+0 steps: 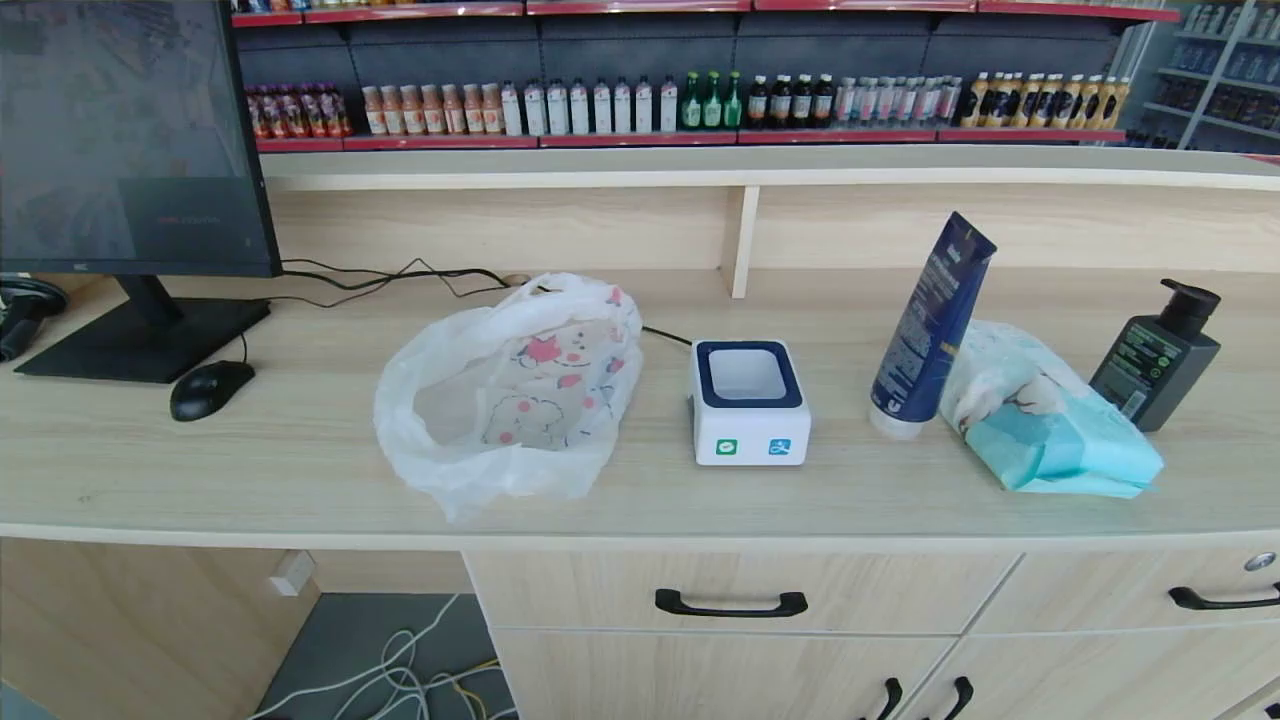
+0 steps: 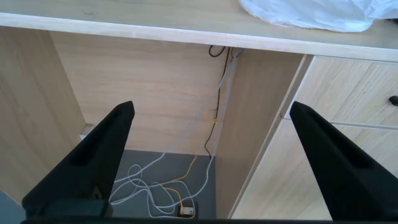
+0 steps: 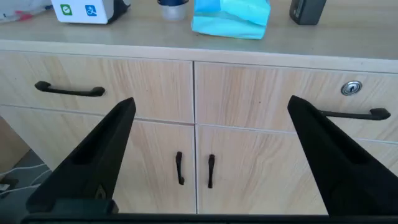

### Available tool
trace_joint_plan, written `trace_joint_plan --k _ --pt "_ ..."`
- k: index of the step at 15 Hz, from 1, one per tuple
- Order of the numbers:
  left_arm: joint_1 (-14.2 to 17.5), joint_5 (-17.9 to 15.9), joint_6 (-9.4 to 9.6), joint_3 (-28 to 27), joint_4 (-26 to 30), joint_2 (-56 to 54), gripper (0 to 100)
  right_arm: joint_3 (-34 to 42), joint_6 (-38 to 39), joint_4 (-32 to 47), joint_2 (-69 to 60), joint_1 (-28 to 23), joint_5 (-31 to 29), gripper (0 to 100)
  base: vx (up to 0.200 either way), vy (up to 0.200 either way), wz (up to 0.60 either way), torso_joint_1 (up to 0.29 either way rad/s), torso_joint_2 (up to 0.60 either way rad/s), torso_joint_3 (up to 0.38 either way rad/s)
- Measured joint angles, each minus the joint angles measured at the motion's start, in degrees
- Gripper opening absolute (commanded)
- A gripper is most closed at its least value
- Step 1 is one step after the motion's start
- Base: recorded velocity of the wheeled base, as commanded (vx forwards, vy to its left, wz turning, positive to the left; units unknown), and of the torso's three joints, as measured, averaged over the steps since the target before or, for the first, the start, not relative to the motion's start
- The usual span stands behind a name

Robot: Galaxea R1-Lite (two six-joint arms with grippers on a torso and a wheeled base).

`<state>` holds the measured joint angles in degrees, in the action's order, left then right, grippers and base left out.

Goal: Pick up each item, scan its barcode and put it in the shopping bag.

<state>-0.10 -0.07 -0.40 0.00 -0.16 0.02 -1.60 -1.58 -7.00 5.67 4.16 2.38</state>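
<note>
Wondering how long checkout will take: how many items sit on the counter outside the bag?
3, all right of the scanner: a blue tube tilted beside a teal soft pack, and a dark pump bottle farthest right. The shopping bag may hide more.

The head view looks forward and down from in front of the counter [image 1: 250,470], set back enough to take in much of its top, with the scanner [image 1: 750,405] near the middle. The left wrist view sits close, above the counter's edge, facing the open recess on the shopping bag [image 2: 311,12] side of the scanner; it shares the bag's near edge with the head view. The right wrist view, also above the edge, faces the drawers [image 3: 124,71] beneath the scanner and shares scanner, blue pack [image 3: 233,18] and drawer fronts with the head view.
</note>
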Motion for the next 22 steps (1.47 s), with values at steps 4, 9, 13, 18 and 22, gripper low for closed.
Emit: trace_joint_plan --k 4,9,13,18,22 --pt "0.0 0.0 0.09 0.0 0.0 0.0 100 -5.6 0.4 -12.7 8.2 0.8 0.0 100 0.000 0.000 0.00 0.000 0.00 0.000" --pt "0.0 0.0 0.09 0.0 0.0 0.0 100 -7.2 1.2 -51.7 36.1 1.5 0.0 100 0.000 0.000 0.00 0.000 0.00 0.000" --pt "0.0 0.0 0.07 0.0 0.0 0.0 100 -9.5 1.1 -72.1 59.6 4.7 0.0 100 0.000 0.000 0.00 0.000 0.00 0.000" --pt "0.0 0.0 0.09 0.0 0.0 0.0 100 -13.3 -1.1 -75.8 74.7 12.4 -0.8 100 0.000 0.000 0.00 0.000 0.00 0.000" --pt "0.0 0.0 0.09 0.0 0.0 0.0 100 -20.1 -0.6 -76.3 82.7 13.9 -3.4 100 0.000 0.000 0.00 0.000 0.00 0.000"
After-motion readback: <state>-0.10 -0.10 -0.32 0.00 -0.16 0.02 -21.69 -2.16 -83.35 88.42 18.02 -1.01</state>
